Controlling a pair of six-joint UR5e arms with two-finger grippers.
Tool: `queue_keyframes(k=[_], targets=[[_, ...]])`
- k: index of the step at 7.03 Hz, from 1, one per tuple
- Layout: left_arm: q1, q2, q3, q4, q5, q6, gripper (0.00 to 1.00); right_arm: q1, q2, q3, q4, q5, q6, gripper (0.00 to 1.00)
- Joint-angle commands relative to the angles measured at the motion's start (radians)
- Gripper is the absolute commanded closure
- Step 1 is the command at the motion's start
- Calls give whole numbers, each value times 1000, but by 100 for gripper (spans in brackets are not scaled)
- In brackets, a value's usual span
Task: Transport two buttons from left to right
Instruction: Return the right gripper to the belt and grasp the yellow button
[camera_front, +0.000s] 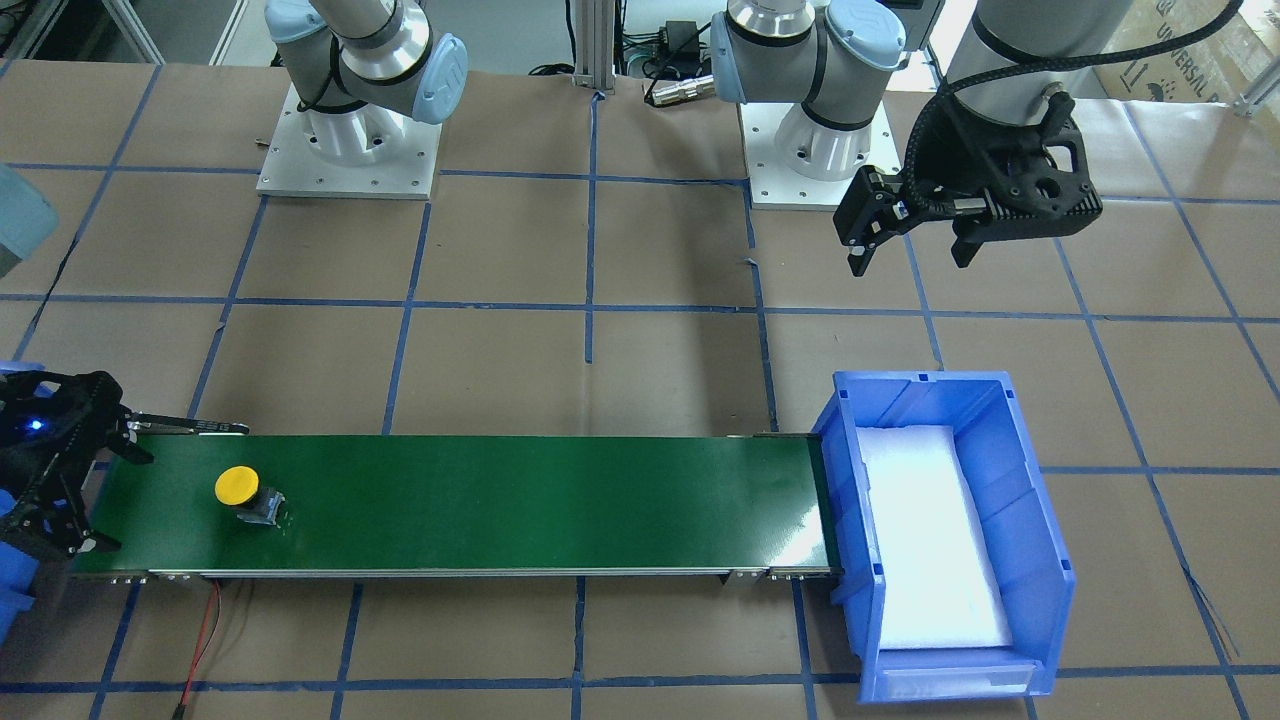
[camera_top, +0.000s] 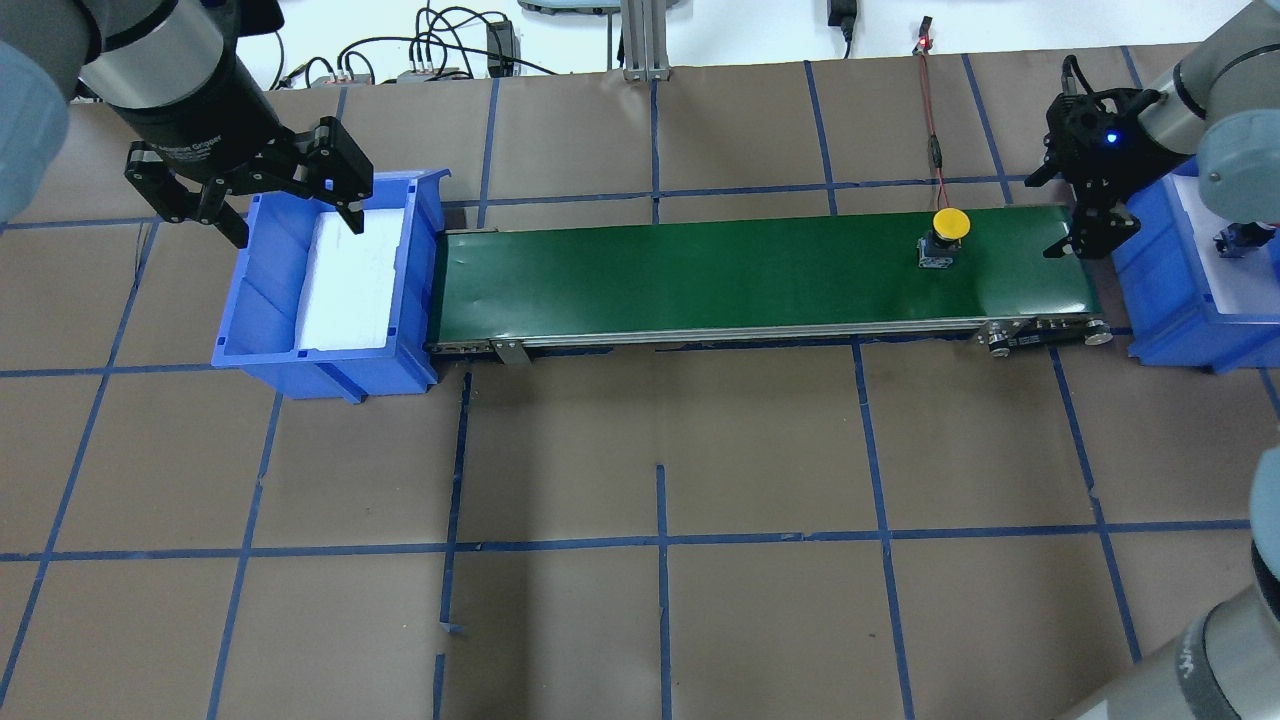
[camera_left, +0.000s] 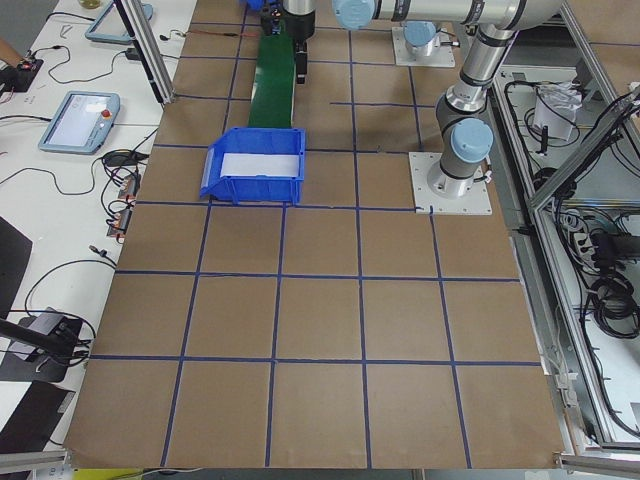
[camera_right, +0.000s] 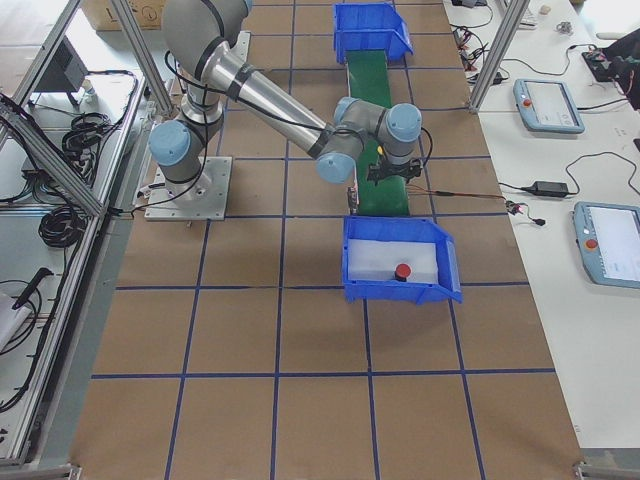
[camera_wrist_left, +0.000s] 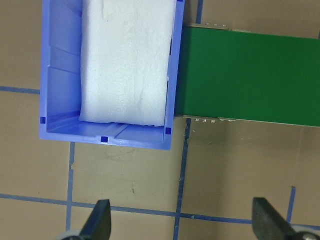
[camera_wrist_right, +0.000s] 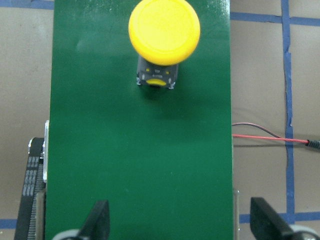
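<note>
The yellow button (camera_top: 944, 236) stands cap up on the green belt (camera_top: 700, 270), near its 3 o'clock end in the overhead view. It has a broad round yellow cap on a small black-and-silver base (a yellow spot shows on the base's side). The red button (camera_right: 402, 271) rests on white foam (camera_right: 380, 262) inside the blue bin (camera_right: 372, 290), toward 6 o'clock of the foam in the right-side view. Its pose is too small to tell.

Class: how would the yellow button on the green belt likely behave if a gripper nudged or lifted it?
The yellow button looks top-heavy: its wide cap overhangs a narrower base, so a sideways push may tip it. Tipped, the round cap could roll on the smooth belt. It looks rigid, probably easy to lift.
</note>
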Motion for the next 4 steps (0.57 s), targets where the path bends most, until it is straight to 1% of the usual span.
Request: queue_keyframes(k=[1,4], targets=[[0,2,-1,0,0,0,0,33,5,12,-23,-11,11,1],[0,2,-1,0,0,0,0,36,4,41,-25,-2,27,1]])
